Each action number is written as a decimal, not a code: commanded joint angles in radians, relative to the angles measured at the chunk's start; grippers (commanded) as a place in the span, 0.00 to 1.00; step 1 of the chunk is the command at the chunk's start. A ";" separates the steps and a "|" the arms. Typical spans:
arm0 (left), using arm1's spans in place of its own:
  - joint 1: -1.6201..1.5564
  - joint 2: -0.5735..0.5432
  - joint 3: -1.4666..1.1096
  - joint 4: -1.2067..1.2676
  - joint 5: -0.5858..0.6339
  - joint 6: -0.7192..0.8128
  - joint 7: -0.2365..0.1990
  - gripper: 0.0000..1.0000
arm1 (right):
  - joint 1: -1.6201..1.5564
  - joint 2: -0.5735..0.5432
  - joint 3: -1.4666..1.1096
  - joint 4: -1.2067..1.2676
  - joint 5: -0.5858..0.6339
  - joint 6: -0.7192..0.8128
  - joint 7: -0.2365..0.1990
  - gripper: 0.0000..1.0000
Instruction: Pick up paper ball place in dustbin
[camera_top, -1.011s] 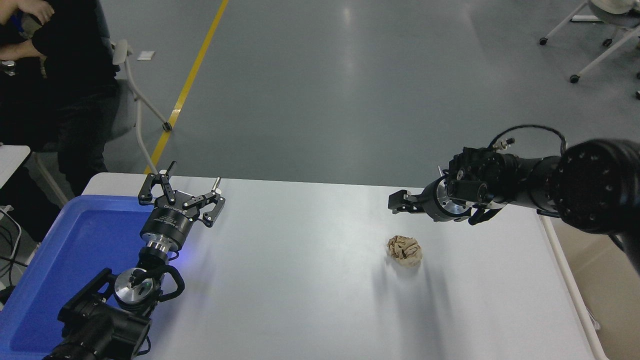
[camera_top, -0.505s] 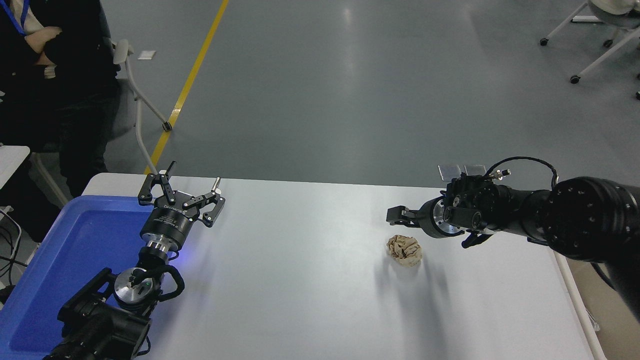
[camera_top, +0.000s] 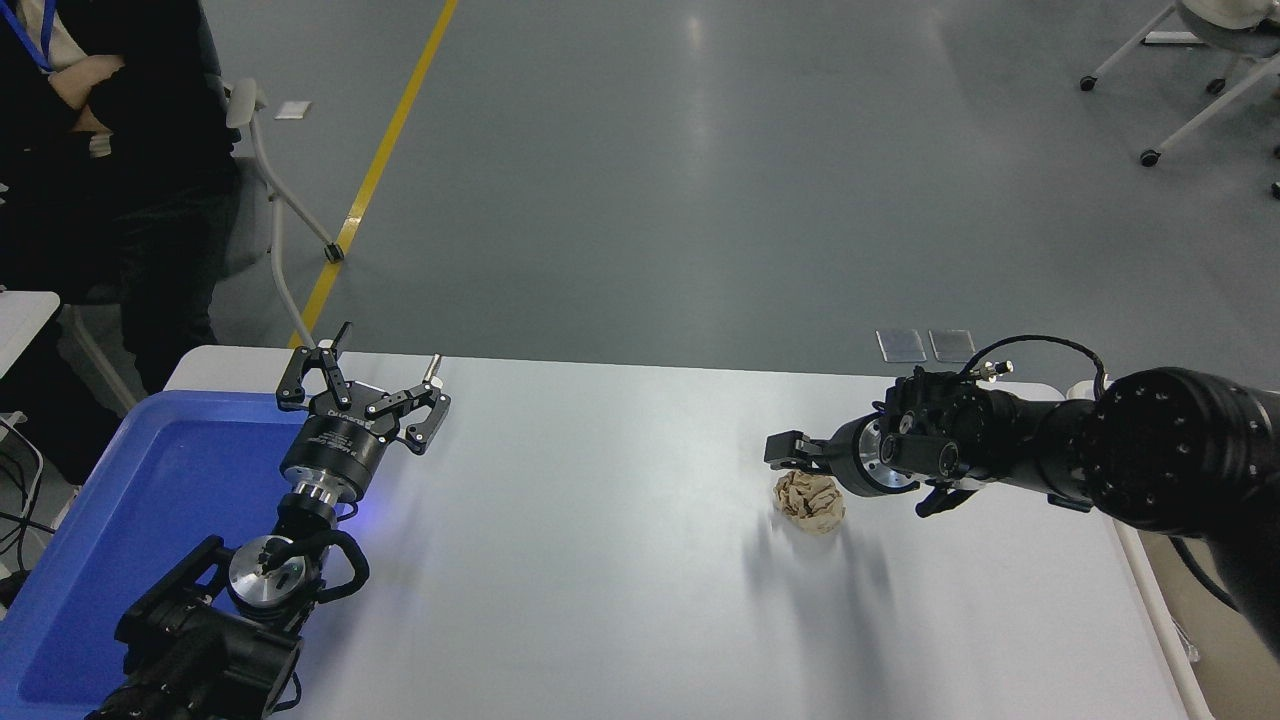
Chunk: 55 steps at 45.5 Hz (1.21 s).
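A: What do you see nearest you?

B: Your left end effector (camera_top: 365, 395) sits parked at the lower left, fingers spread, beside the blue tray (camera_top: 120, 540).

A: And what has changed?

B: Your right end effector (camera_top: 785, 448) has dropped lower over the last second and now hangs just behind the ball (camera_top: 810, 501), which lies untouched on the surface (camera_top: 600, 560). I can't tell whether its fingers are spread. You're closing in to grasp.

A: Obstacles?

B: None near the ball. Only a pale edge (camera_top: 1150, 590) shows at the right, perhaps the bin. A person (camera_top: 110, 150) sits far left.
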 joint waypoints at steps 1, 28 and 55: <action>0.000 0.001 0.000 0.000 0.000 0.001 0.000 0.99 | -0.044 0.000 0.003 -0.009 -0.026 -0.016 0.000 1.00; 0.000 0.000 0.000 0.000 0.000 0.000 0.000 0.99 | -0.072 0.000 0.018 -0.014 -0.037 -0.085 0.000 0.63; 0.000 0.000 0.000 0.000 0.000 0.001 0.000 0.99 | 0.057 0.000 0.072 0.090 -0.014 -0.044 0.032 0.00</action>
